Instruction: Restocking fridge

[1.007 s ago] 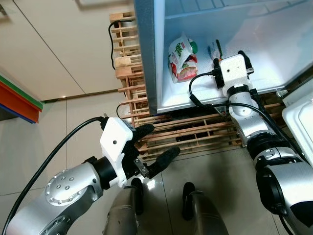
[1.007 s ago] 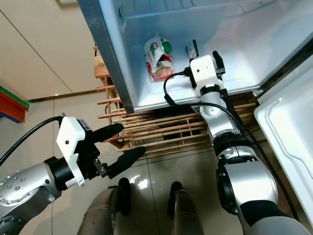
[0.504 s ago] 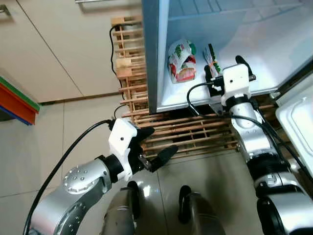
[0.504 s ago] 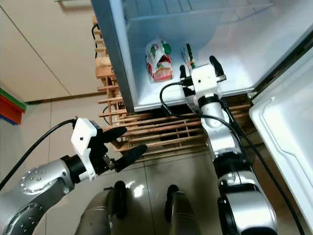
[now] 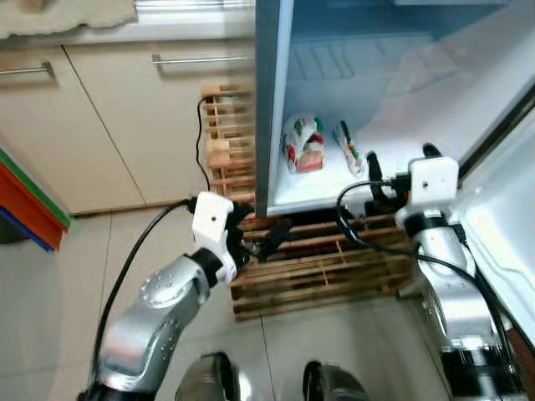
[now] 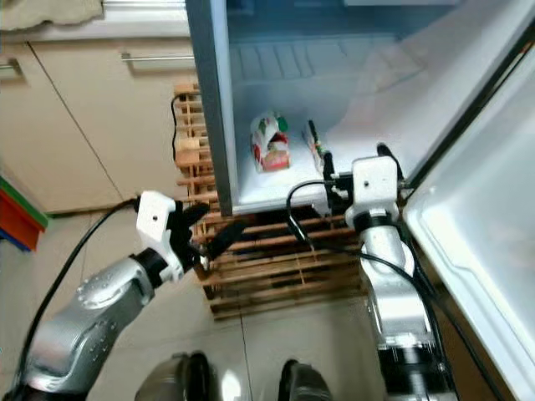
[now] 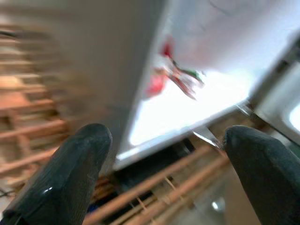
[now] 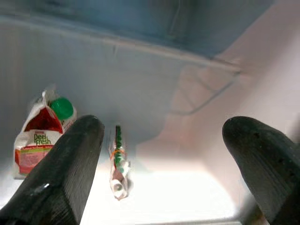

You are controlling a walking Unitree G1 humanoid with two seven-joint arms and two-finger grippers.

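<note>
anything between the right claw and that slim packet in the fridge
Nothing visible. The right claw sits at the front edge of the fridge floor, fingers open, looking past the slim packet. The carton lies off to one side of the packet, apart from it and outside that line.

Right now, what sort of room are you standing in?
Most likely a home kitchen. An open fridge stands on a wooden pallet with a carton inside, beige cabinets with bar handles run beside it, and the floor is glossy tile.
</note>
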